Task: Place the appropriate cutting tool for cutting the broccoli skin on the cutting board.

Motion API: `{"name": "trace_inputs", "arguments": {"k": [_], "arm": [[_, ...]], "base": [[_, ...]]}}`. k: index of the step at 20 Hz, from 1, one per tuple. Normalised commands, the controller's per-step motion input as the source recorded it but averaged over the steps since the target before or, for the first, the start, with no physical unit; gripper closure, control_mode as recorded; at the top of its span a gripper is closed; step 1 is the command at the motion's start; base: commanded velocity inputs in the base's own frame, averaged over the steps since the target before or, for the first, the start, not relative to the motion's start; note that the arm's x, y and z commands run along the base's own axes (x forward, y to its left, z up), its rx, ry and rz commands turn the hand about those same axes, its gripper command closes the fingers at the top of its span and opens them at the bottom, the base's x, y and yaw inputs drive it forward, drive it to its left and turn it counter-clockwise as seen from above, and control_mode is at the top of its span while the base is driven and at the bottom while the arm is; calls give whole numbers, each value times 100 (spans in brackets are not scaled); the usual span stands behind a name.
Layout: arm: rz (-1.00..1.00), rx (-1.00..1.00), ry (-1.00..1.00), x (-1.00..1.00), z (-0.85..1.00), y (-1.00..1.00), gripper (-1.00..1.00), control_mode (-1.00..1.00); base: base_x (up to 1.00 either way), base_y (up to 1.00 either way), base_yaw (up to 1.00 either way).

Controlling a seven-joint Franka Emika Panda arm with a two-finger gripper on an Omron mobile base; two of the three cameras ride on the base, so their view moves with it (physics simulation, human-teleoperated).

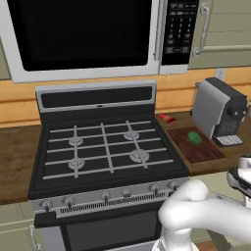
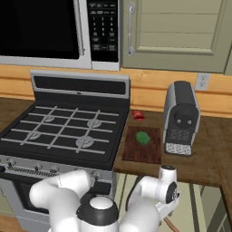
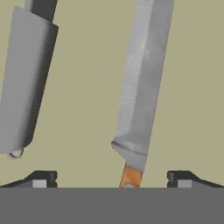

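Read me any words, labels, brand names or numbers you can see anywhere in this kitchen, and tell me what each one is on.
No text can be read anywhere.
Microwave keypad: rows of pale marks on the buttons, too small and blurred to read.
Coffee machine: dark front panel, no legible label.
Stove knobs: no readable markings.
Knife blade in the hand view: plain grey, no brand.

— What do you count on the counter?
— One cutting board point(image 2: 142, 149), one broccoli point(image 2: 142, 137), one red item point(image 2: 138, 115), one coffee machine point(image 2: 181, 118).
— And beneath my hand?
— One knife point(image 3: 140, 87), one grey utensil point(image 3: 26, 83).
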Motion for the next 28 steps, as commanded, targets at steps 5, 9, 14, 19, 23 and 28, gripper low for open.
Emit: {"name": "trace_inputs", "arguments": {"k": [5, 9, 14, 19, 23, 28], "arm": [[6, 3, 0, 9, -59, 0, -100, -100], [5, 1, -1, 0, -73, 0, 100, -100], [0, 2, -19, -50, -80, 10, 100, -100], [0, 0, -27, -54, -38, 48, 100, -100], [0, 0, 0, -12, 60, 29, 100, -100], [10, -1, 0, -60, 100, 13, 100, -100]], "base": [[0, 0, 0], [0, 0, 0], [0, 0, 0], [0, 0, 0], [0, 0, 0], [0, 0, 0]]}}
